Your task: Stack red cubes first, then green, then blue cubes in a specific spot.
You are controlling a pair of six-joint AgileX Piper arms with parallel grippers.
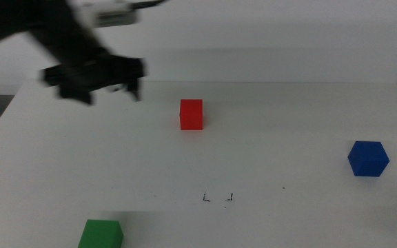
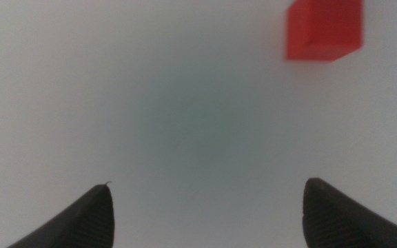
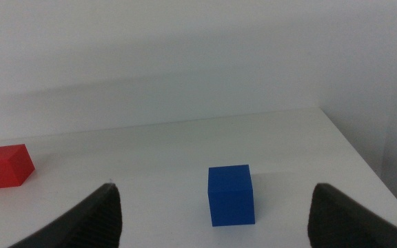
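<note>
Left tool [image 1: 116, 86], jaws apart, hovers seemingly empty near red cube [image 1: 191, 114]; right tool [image 3: 212, 220] apart

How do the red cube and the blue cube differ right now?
The red cube sits mid-table near the open left gripper; the blue cube sits far right, in front of the right gripper. Red squarely faces the camera; blue is turned. Both look equal in size and lie untouched.

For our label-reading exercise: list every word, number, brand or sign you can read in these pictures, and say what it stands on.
None can be read.
Table: small dark marks near the front, corner-like ticks, not letters.
Red cube, green cube, blue cube: plain faces.
Left gripper: blurred, no label legible.
</note>
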